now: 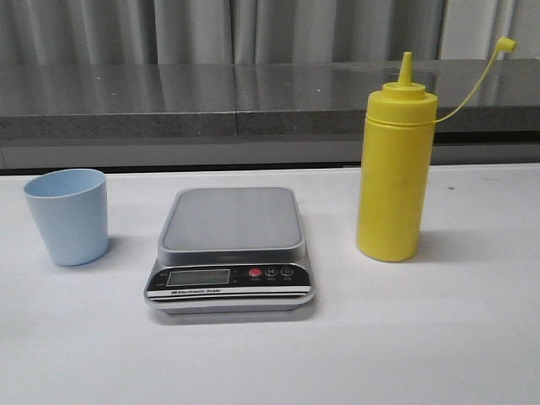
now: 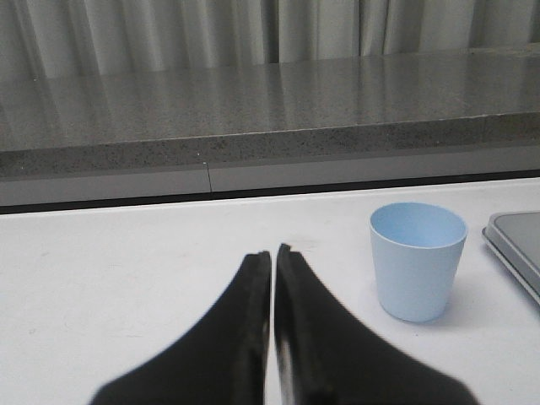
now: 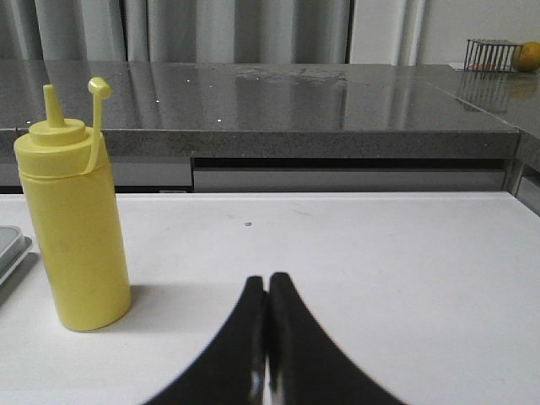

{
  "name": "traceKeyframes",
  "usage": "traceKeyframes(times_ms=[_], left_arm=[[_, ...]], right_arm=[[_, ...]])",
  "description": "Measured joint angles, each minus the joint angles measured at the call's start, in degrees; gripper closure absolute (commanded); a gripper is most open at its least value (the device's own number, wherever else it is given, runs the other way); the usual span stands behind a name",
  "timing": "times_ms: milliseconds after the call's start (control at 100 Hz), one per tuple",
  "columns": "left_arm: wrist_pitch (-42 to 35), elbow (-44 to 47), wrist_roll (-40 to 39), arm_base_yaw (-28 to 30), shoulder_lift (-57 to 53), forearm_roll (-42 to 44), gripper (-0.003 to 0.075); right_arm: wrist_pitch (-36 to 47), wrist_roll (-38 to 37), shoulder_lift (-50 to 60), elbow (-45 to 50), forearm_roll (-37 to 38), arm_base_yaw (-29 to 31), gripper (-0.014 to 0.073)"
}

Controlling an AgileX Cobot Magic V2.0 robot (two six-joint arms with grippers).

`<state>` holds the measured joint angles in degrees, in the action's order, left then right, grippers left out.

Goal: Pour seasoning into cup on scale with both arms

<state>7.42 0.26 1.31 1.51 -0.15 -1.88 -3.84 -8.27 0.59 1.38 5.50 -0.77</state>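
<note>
Cup [image 1: 67, 216]: sitting left of frame on the tabletop [image 1: 439, 337], off the scale [image 1: 230, 250]
Seasoning [image 1: 395, 169]: standing right, uncapped
Left claw [image 2: 272, 255]: pressed together, empty
Right claw [image 3: 267, 281]: together, empty
Advice: spreading wide, gripping cup mid-wall

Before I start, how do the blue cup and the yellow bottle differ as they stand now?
The cup is pale blue, short and tapered; the seasoning bottle is yellow, roughly twice as tall and straight-sided. The cup is open-topped and looks empty in the left wrist view; the bottle is opaque, narrowing to a nozzle with its tethered cap hanging off. The cup stands left of the scale, the bottle right. Both are upright on the table, off the scale, ungripped.
</note>
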Motion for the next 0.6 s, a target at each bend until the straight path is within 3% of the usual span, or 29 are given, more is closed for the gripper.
traceKeyframes(times_ms=[600], left_arm=[[-0.3, 0.0, 0.0, 0.0, 0.0, 0.7, 0.0710]], right_arm=[[0.0, 0.0, 0.0, 0.0, 0.0, 0.0, 0.0661]])
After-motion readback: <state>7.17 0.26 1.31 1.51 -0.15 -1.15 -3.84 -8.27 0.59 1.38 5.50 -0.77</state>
